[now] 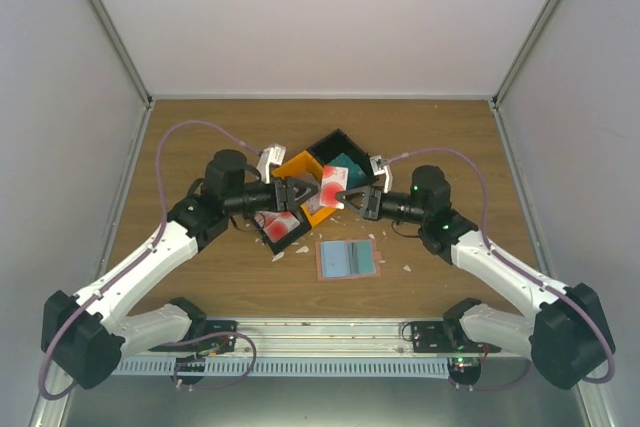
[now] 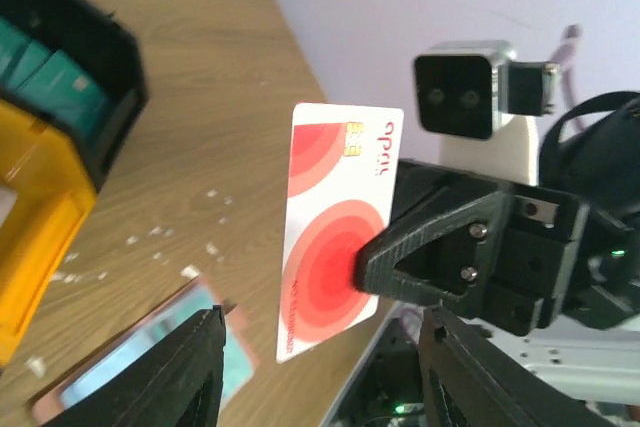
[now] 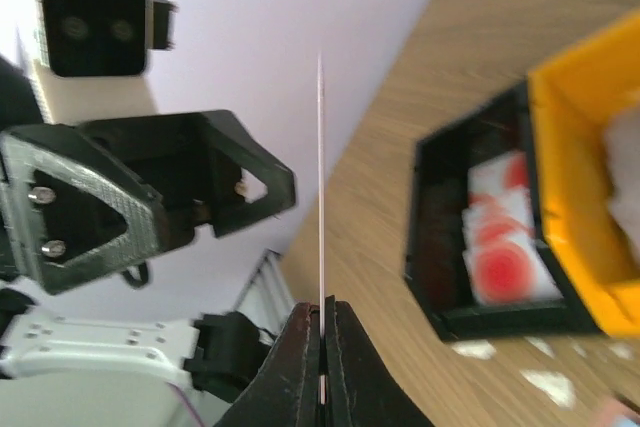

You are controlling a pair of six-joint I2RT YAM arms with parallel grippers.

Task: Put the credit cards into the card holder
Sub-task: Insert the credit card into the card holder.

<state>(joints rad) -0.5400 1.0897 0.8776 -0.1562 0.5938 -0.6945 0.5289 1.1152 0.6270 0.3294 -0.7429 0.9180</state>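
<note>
A white credit card with red blobs (image 1: 333, 187) hangs upright in the air between the two arms, above the bins. My right gripper (image 1: 347, 196) is shut on its edge; in the right wrist view the card (image 3: 320, 177) shows edge-on, pinched between the closed fingertips (image 3: 322, 342). My left gripper (image 2: 320, 377) is open, its fingers spread on either side below the card (image 2: 335, 227) without touching it. The card holder (image 1: 348, 259) lies open on the table in front of the bins, its light blue pockets facing up; it shows at the lower left of the left wrist view (image 2: 150, 357).
Three bins stand in a row behind the holder: a black bin of red-blobbed cards (image 1: 283, 228), an orange bin (image 1: 303, 169), and a black bin of teal cards (image 1: 346, 160). Small white paper scraps (image 1: 278, 256) lie on the wood around the holder.
</note>
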